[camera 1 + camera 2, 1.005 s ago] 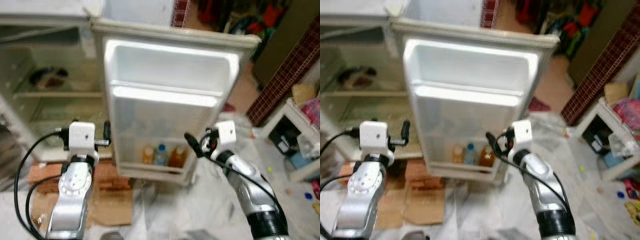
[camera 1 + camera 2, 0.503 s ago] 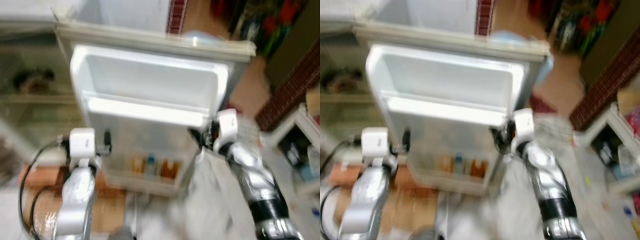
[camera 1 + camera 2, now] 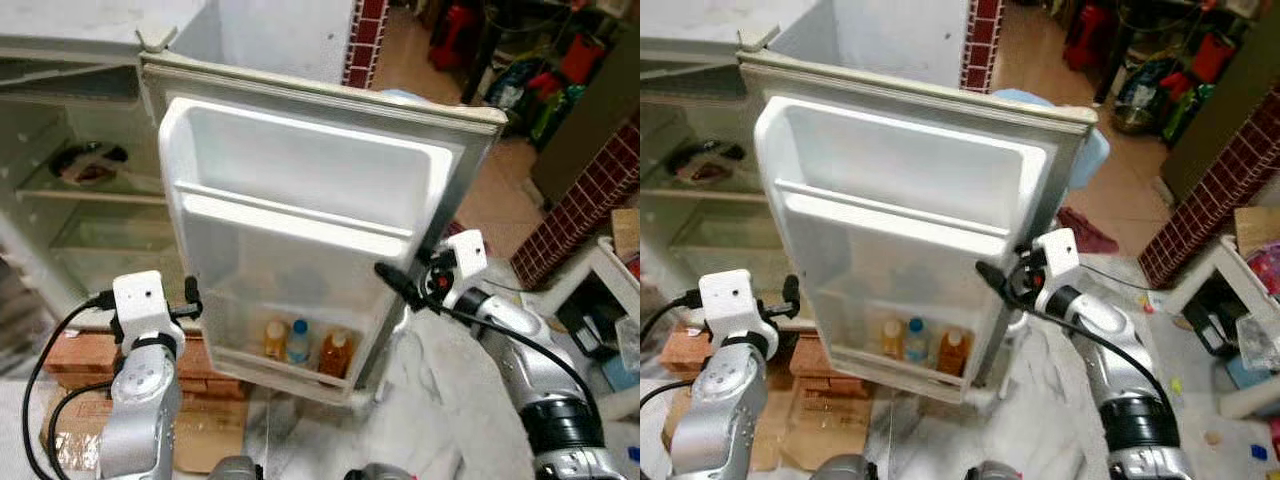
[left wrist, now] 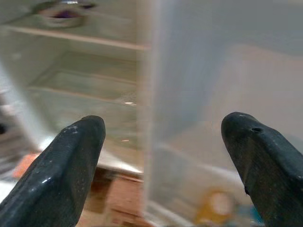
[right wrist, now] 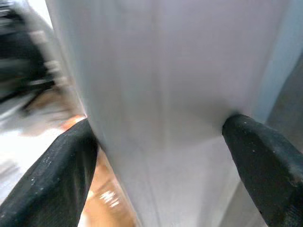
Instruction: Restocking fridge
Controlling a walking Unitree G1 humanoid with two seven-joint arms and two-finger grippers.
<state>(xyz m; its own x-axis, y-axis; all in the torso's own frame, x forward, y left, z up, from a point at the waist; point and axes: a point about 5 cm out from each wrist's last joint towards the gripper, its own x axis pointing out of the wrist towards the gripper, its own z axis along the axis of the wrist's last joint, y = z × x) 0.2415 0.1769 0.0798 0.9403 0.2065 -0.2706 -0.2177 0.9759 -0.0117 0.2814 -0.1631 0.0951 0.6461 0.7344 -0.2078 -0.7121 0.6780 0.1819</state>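
Since a second ago the right gripper (image 3: 392, 283) has come up against the free edge of the open fridge door (image 3: 310, 190), its jaws spread on either side of that edge. On the left, the left gripper (image 3: 192, 297) hovers just beside the door's hinge side, jaws spread and holding nothing. Three bottles (image 3: 300, 345) stand in the door's bottom shelf, and a dish (image 3: 88, 165) sits on a shelf in the far fridge cabinet (image 3: 60, 120).

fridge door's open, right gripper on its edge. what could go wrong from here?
1. The right gripper straddles the door edge with open fingers; it may slip off if the door swings.
2. Three bottles stand in the bottom door shelf; a hard swing could topple them.
3. The left gripper sits near the door's hinge side and could get bumped.
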